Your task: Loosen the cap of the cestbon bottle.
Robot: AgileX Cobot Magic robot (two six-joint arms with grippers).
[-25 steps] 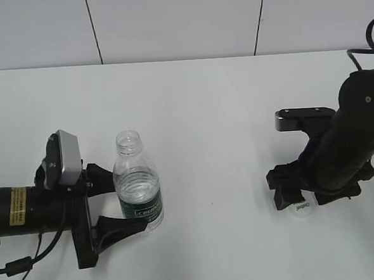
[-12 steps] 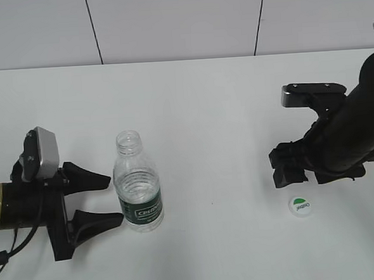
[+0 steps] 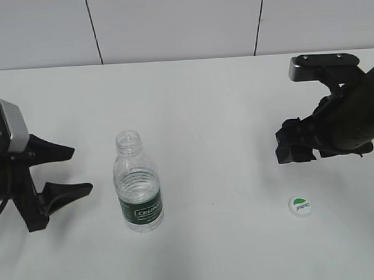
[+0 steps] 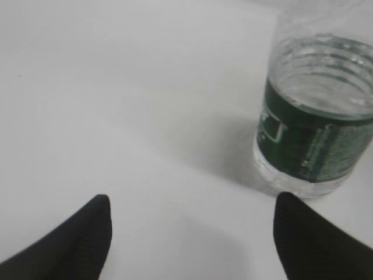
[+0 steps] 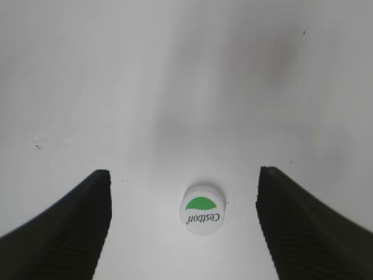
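The cestbon bottle (image 3: 138,186) stands upright on the white table with its neck open and no cap on; its green label also shows in the left wrist view (image 4: 315,137). The white cap (image 3: 300,206) with a green half-circle lies flat on the table at the right, and shows in the right wrist view (image 5: 203,209). My left gripper (image 3: 71,171) is open and empty, well to the left of the bottle. My right gripper (image 3: 295,149) is open and empty, raised above and behind the cap.
The white table (image 3: 198,114) runs back to a white panelled wall (image 3: 179,20) with dark seams. The right arm's dark body (image 3: 357,120) hangs over the table's right side.
My left gripper let go of the bottle and drew back to the left. My right gripper left the cap on the table and rose up and back.
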